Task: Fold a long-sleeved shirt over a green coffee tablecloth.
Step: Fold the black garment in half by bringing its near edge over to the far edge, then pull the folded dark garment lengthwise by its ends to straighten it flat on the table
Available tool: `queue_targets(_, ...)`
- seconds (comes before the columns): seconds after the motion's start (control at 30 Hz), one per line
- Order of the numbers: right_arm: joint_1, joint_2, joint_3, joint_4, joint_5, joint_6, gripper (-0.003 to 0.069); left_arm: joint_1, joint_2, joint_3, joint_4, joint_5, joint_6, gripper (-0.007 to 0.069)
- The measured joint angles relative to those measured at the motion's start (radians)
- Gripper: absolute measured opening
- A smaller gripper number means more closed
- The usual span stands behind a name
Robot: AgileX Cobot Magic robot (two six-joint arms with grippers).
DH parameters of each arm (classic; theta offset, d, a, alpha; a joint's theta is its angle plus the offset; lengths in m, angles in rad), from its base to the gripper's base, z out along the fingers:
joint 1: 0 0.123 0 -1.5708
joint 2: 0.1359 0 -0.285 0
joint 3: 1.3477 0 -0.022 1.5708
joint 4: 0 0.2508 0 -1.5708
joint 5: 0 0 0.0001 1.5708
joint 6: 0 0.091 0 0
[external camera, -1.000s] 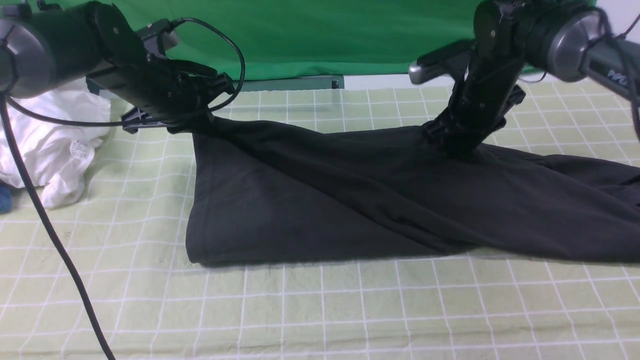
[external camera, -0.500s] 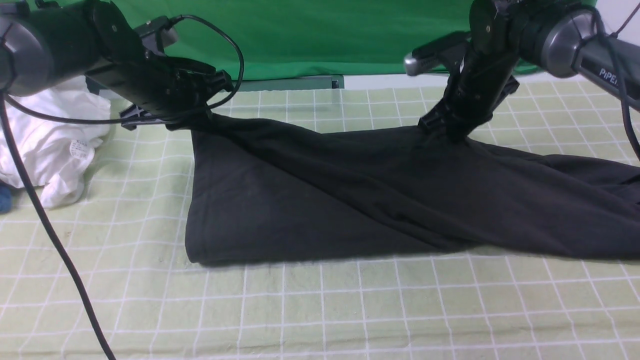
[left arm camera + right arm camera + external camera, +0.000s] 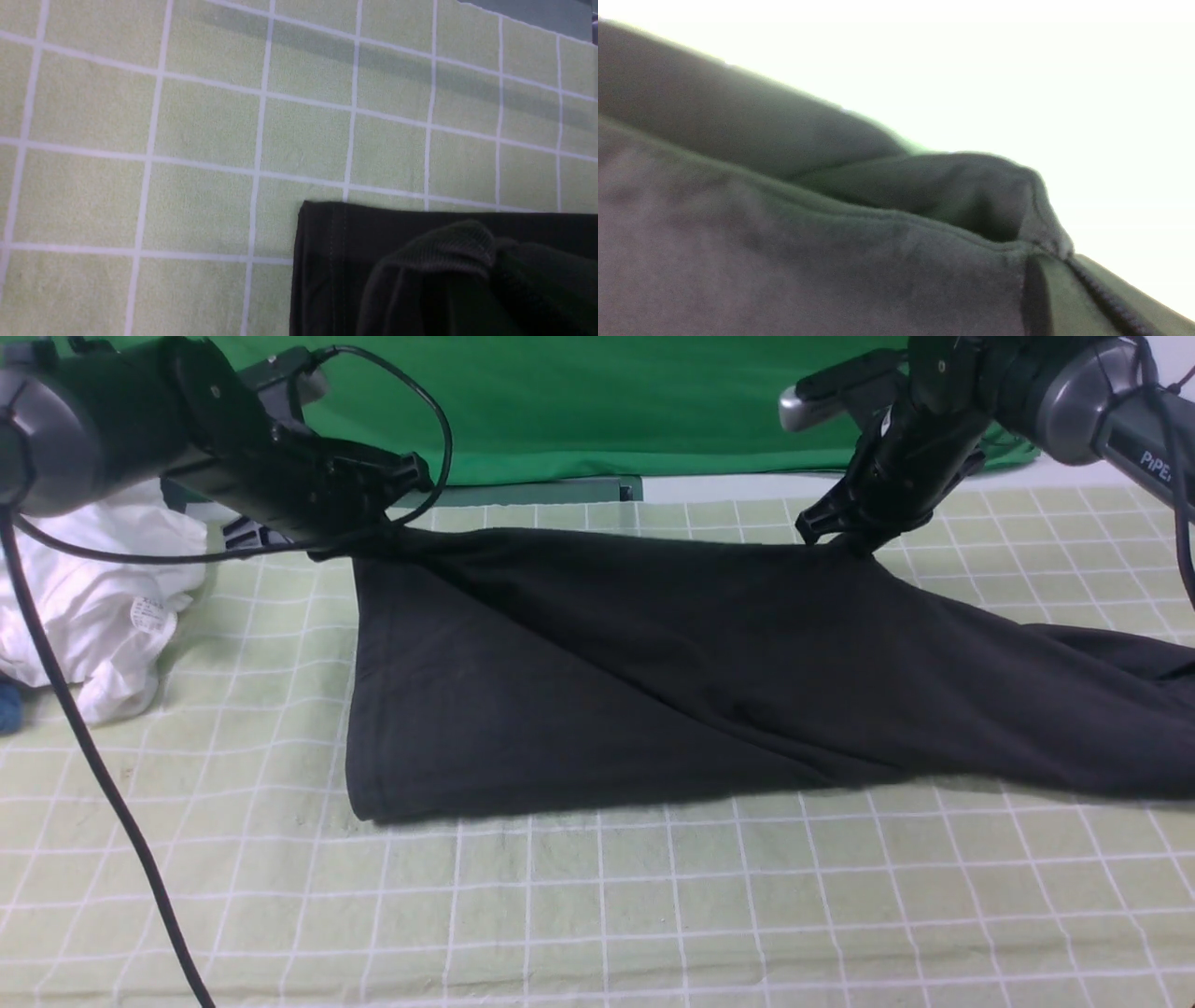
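shirt pinched along its far edge by both tools

nearest you, the green coffee tablecloth (image 3: 653,915) spreads across the worktop. on it the long-sleeved shirt (image 3: 607,681) rests along its near fold, far edge raised. your left tool (image 3: 359,537) is clamped on the shirt's far left corner; your right tool (image 3: 840,537) is clamped on the far edge further right. a white garment (image 3: 103,607) sits far left, a plain green sheet (image 3: 607,401) behind.

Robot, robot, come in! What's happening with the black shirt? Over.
Left gripper, right gripper shut on shirt, far edge raised. Near edge on tablecloth. Nothing in the way.
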Motion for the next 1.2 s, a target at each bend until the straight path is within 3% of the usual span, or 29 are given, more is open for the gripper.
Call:
queue_targets(0.27,-0.010,0.042,0.000,0.001,-0.140,-0.008,0.0016,0.000,0.102,-0.001,0.009,-0.039,0.002,0.0029)
queue_targets(0.37,-0.010,0.042,0.000,-0.004,-0.188,-0.011,0.0078,0.000,0.108,-0.001,0.010,-0.041,0.002,0.0059)
queue_targets(0.43,-0.010,0.031,-0.003,-0.025,-0.186,-0.012,0.0191,0.000,0.104,-0.010,0.012,-0.030,0.002,0.0126)
queue_targets(0.47,-0.010,0.030,-0.003,-0.025,-0.184,-0.012,0.0200,0.000,0.103,-0.010,0.012,-0.028,0.002,0.0132)
queue_targets(0.5,-0.010,0.017,-0.012,-0.042,-0.142,-0.019,0.0283,0.001,0.089,-0.023,0.016,-0.001,0.002,0.0185)
queue_targets(0.63,-0.026,-0.051,-0.059,-0.074,0.007,-0.034,0.0378,0.006,0.034,-0.087,0.038,0.073,0.002,0.0321)
queue_targets(0.77,-0.074,-0.157,-0.107,-0.113,0.208,-0.078,0.0376,0.010,-0.018,-0.174,0.040,0.164,0.002,0.0430)
queue_targets(0.93,-0.184,-0.286,-0.103,-0.148,0.262,-0.049,0.0363,0.010,-0.037,-0.228,0.040,0.241,0.002,0.0491)
queue_targets(1.03,-0.282,-0.370,-0.015,-0.107,0.261,-0.009,0.0362,0.010,-0.038,-0.230,0.040,0.276,0.002,0.0501)
queue_targets(1.2,-0.423,-0.508,0.328,0.052,0.263,-0.017,0.0405,0.010,-0.032,-0.230,0.035,0.303,0.002,0.0505)
